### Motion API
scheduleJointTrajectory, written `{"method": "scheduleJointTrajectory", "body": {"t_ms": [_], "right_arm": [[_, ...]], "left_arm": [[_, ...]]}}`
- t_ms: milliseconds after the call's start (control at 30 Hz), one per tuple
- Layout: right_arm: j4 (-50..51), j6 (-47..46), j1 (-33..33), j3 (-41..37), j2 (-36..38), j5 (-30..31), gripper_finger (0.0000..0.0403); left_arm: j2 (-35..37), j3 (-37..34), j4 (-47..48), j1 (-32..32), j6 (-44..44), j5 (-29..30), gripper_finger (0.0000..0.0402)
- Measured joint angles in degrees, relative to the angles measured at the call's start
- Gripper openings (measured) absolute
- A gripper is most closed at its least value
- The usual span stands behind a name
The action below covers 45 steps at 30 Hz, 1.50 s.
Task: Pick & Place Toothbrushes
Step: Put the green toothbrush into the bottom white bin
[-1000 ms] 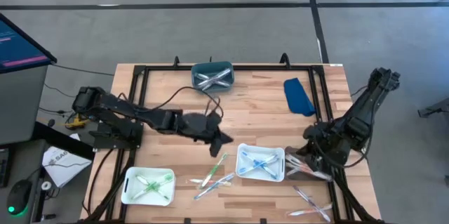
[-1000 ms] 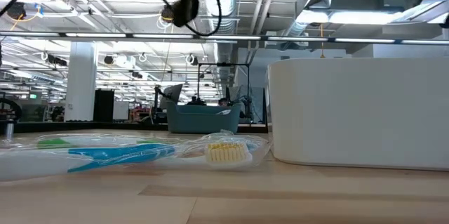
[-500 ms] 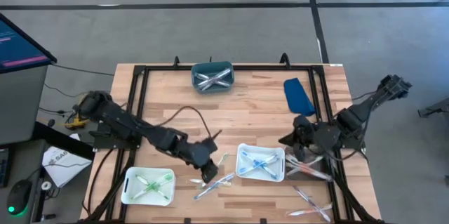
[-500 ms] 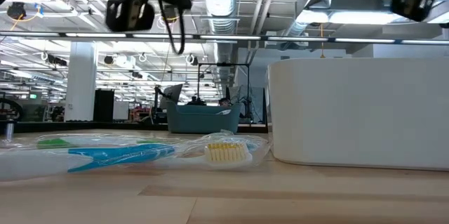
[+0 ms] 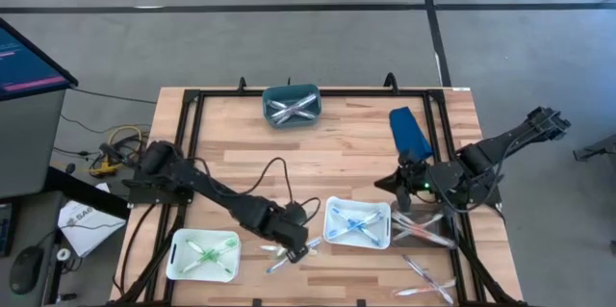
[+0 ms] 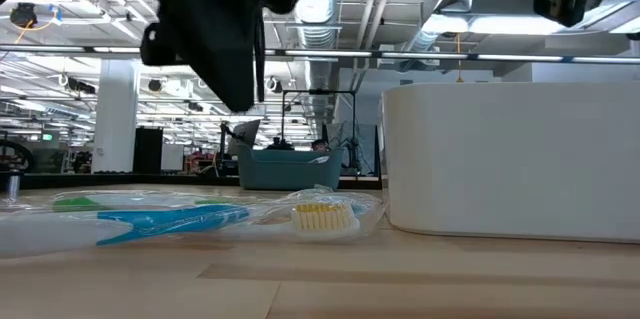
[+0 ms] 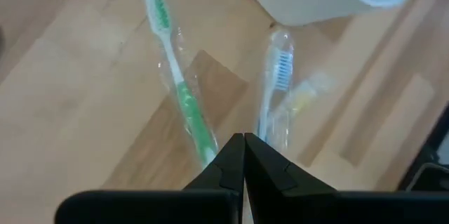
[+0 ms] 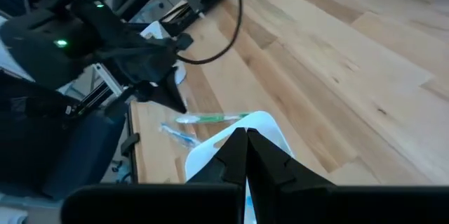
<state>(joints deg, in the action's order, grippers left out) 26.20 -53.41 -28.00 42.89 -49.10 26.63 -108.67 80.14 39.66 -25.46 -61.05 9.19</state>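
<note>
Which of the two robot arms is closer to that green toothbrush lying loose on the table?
The left. The left gripper, fingers shut, hangs right over the green toothbrush, between the two white trays. The right gripper, also shut, is farther off, beyond the white tray holding blue brushes.

My left arm stretches low across the surface [image 5: 337, 143] toward its front middle, left gripper [image 5: 300, 246] pinched closed, tips pointing down. My right arm folds in from the right edge, elbow out past the surface, right gripper [image 5: 397, 180] closed too and hanging above the surface.
</note>
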Motion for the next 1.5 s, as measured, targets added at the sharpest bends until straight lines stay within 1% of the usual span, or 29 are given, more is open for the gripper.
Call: {"method": "scheduleJointTrajectory", "body": {"t_ms": [100, 167, 233, 300, 433, 567, 667, 767, 833, 967, 1100, 1267, 1367, 1433, 1500], "right_arm": [[-0.01, -0.01, -0.03, 0.0, -0.01, -1.04, 0.0], [0.0, 0.0, -0.03, 0.0, 0.0, -1.27, 0.0], [0.07, -0.02, -0.03, 0.0, 0.0, -1.31, 0.0], [0.09, -0.01, -0.03, 0.0, -0.01, -1.82, 0.0], [0.1, -0.07, -0.1, 0.0, -0.01, -2.81, 0.0], [0.1, -0.09, -0.16, 0.0, -0.01, -2.82, 0.0], [0.1, -0.13, -0.16, 0.0, 0.0, -2.82, 0.0], [0.1, -0.11, -0.16, 0.0, 0.0, -2.82, 0.0], [0.09, -0.09, -0.14, 0.0, 0.0, -2.82, 0.0], [0.11, -0.02, -0.12, 0.0, -0.01, -2.82, 0.0], [0.48, -0.02, -0.12, 0.0, 0.0, -2.82, 0.0], [0.59, -0.04, -0.16, 0.0, 0.0, -2.82, 0.0], [0.55, -0.17, -0.16, 0.0, 0.0, -2.82, 0.0], [0.57, -0.16, -0.4, 0.0, -0.02, -2.82, 0.0], [0.57, -0.11, -0.6, 0.0, 0.0, -2.82, 0.0]], "left_arm": [[-1.56, 0.02, -1.27, 1.12, 0.11, -1.75, 0.0001], [-2.55, 0.04, -2.12, 1.65, -3.02, -1.83, 0.0004], [-3.02, -0.74, -2.93, 2.35, -5.54, -2.87, 0.0011], [-3.04, -1.74, -5.07, 2.89, -6.14, -4.45, 0.0023], [-3.07, -2.16, -5.22, 3.36, -6.94, -6.61, 0.0066], [-3.03, -2.16, -4.98, 3.31, -6.73, -6.66, 0.012], [-3.01, -2.16, -4.96, 3.31, -4.9, -6.28, 0.0155], [-3.03, -2.16, -4.59, 3.31, -4.67, -3.19, 0.0177], [-3.03, -2.16, -4.1, 3.46, -4.41, -2.68, 0.0182], [-4.49, -2.16, -2.45, 4.0, -4.57, -3.1, 0.0177], [-7.52, -2.14, -2.87, 4.67, -6.56, -7.7, 0.0169], [-10.63, -1.66, -1.03, 4.54, -8.16, -9.32, 0.0153], [-10.74, -1.66, 0.31, 4.57, -9.47, -9.47, 0.0121], [-9.94, -1.97, 0.72, 4.79, -8.56, -9.08, 0.0082], [-8.9, -2.08, 0.86, 5.12, -5.78, -8.94, 0.0033]]}}
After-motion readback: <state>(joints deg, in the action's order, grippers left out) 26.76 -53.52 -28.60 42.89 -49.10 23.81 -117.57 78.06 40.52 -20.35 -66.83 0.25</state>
